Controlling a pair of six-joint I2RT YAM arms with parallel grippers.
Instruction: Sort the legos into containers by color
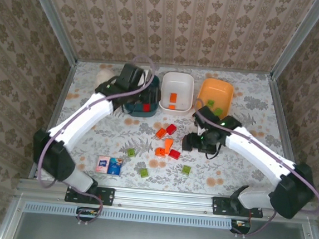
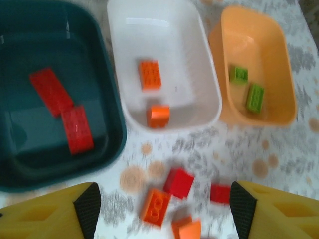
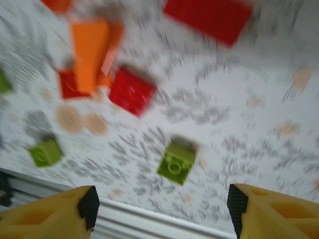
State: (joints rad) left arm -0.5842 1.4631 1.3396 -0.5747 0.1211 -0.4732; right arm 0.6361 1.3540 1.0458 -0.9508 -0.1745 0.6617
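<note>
The teal bowl (image 2: 30, 149) holds two red legos (image 2: 77, 129). Two orange legos (image 2: 149, 74) lie in the white bowl (image 2: 189, 45), and two green ones (image 2: 254, 97) in the orange bowl (image 2: 279, 59). Several loose legos lie mid-table: red (image 1: 171, 129), orange (image 1: 168, 144), green (image 1: 131, 151). My left gripper (image 1: 135, 89) (image 2: 162, 209) hangs open over the teal bowl's near side, nothing between its fingers. My right gripper (image 1: 194, 142) (image 3: 162, 209) is open above the table, with a green lego (image 3: 175, 163) (image 1: 186, 169) on the cloth below it, apart from it.
A blue-and-pink packet (image 1: 109, 165) lies at the front left. A white plush bear (image 1: 103, 75) sits behind the left arm at the back left. A metal rail (image 1: 158, 196) runs along the near edge, and patterned walls close in the other sides.
</note>
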